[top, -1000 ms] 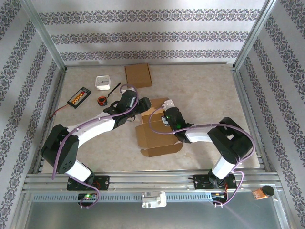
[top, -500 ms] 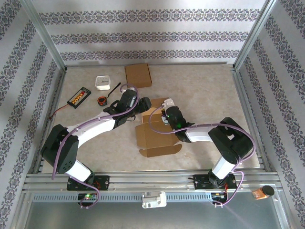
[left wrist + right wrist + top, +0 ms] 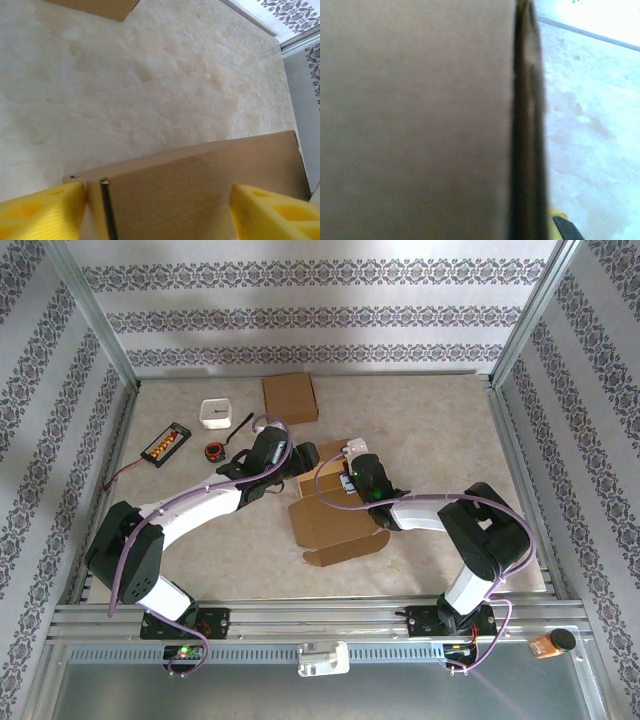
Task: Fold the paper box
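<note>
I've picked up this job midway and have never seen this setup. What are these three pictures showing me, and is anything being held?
The machine is two white robot arms, a left arm and a right arm, bolted at the near edge of a beige table. The top view looks down from above and behind them. The other two come from a camera on each wrist.

Both arms reach a partly folded brown cardboard box blank mid-table. In the left wrist view, the left end effector has its yellow fingers spread wide, with a cardboard panel between them. In the right wrist view the cardboard is too close to tell if the right end effector is gripping.

Farther back lie a closed brown cardboard box, a small white square tub and a black tray of orange pieces.
</note>
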